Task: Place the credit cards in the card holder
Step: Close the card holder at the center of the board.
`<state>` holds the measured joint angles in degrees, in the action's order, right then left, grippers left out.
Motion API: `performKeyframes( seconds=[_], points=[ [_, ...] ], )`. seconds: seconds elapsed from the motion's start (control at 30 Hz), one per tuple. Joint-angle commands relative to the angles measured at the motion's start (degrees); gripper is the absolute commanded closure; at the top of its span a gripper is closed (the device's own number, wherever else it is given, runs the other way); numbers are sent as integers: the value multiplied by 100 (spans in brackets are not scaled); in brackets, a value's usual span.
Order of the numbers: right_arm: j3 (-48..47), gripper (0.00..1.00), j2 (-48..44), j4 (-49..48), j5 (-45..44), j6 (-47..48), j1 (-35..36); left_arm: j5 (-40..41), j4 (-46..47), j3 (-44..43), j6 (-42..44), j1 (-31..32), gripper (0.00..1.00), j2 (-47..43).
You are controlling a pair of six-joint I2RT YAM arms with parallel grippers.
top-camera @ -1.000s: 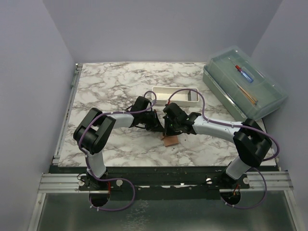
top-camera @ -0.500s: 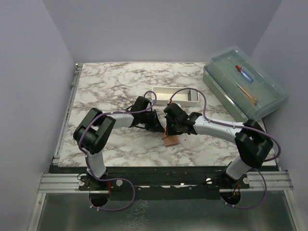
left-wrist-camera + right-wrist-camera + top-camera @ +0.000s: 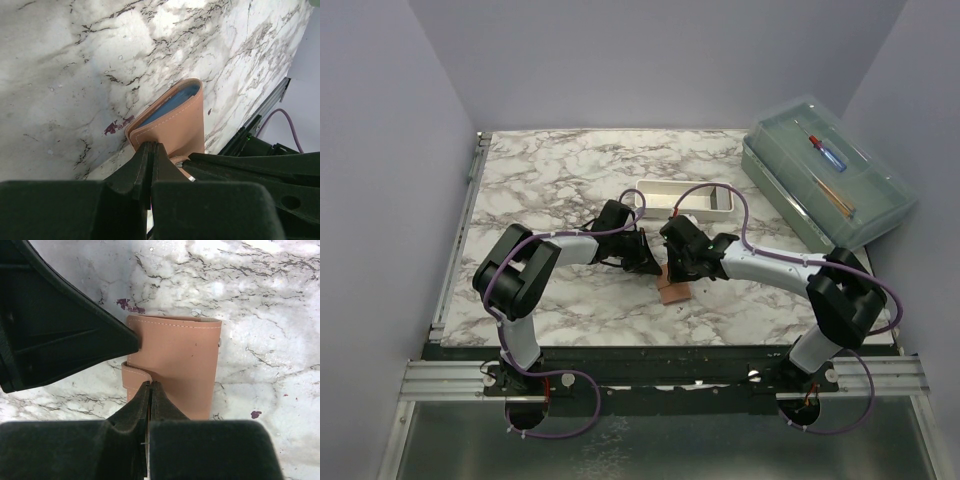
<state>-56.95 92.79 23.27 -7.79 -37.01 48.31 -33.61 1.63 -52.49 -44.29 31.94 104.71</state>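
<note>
Lying folded on the worktop [image 3: 550, 170], the card holder [image 3: 175, 365] sits between the left gripper [image 3: 151, 146] and right gripper [image 3: 150, 385], both touching it with jaws pressed shut, seemingly gripping its edge and strap. Closed tips could drag it sliding rather than open it.

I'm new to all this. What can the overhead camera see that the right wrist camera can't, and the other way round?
Only overhead: the white tray and the clear lidded box. Only the right wrist: the stitching and snap dot on the card holder, and purple specks on the marble. Both: the card holder lying on the marble table, with the left tool and right tool shut at it.
</note>
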Motion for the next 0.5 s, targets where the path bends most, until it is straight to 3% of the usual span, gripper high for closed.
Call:
performKeyframes(
  seconds=[0.0, 0.47],
  points=[
    [-82, 100, 123, 42, -217, 54, 29, 399, -348, 18, 220, 14, 100, 208],
    [197, 100, 225, -113, -169, 6, 29, 390, -356, 13, 236, 14, 100, 199]
  ],
)
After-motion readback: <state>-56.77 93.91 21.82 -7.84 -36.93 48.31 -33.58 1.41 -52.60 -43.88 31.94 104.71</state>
